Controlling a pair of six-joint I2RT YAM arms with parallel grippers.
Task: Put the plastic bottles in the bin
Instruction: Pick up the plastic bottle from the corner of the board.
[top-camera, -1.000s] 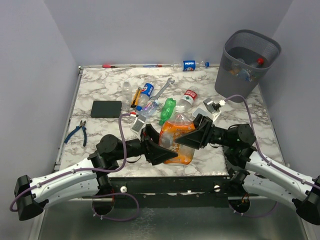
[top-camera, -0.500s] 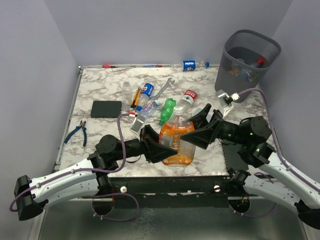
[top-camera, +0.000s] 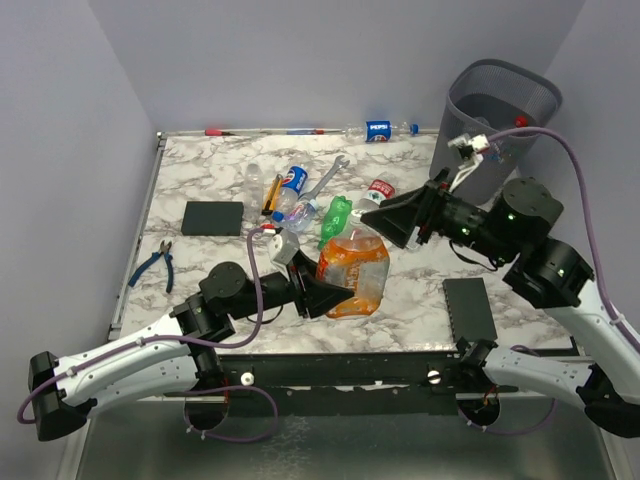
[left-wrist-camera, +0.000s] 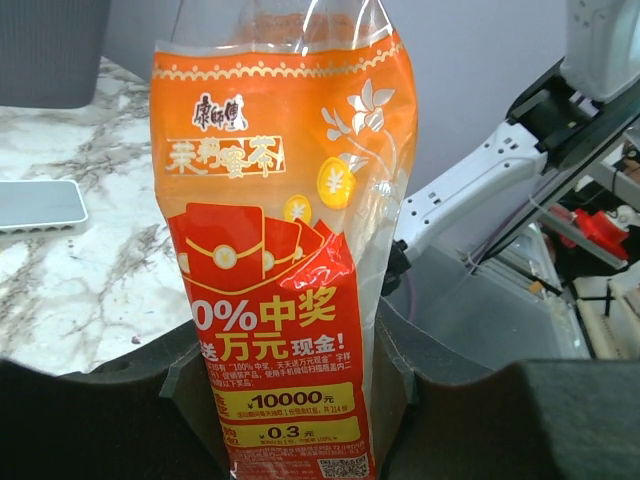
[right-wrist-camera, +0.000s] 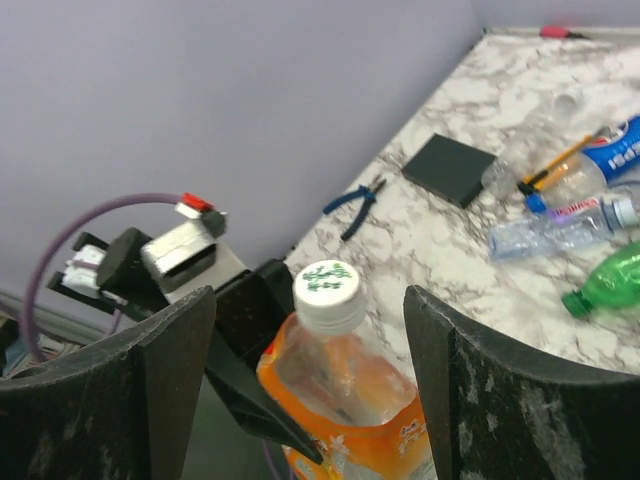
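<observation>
At the near edge, the left claw (top-camera: 330, 292) is clamped on the orange bottle (top-camera: 355, 268), cap up, probably for a handover. The right claw (top-camera: 390, 222) gapes empty beside its cap. A green bottle (top-camera: 336, 218) and others lie mid-counter. The bin (top-camera: 505, 66) stands at the far right corner.

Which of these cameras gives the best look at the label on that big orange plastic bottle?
The left wrist view: the big orange plastic bottle fills it, label print sharp. The top view shows the whole bottle small; the right wrist view only its white cap and shoulder.
</observation>
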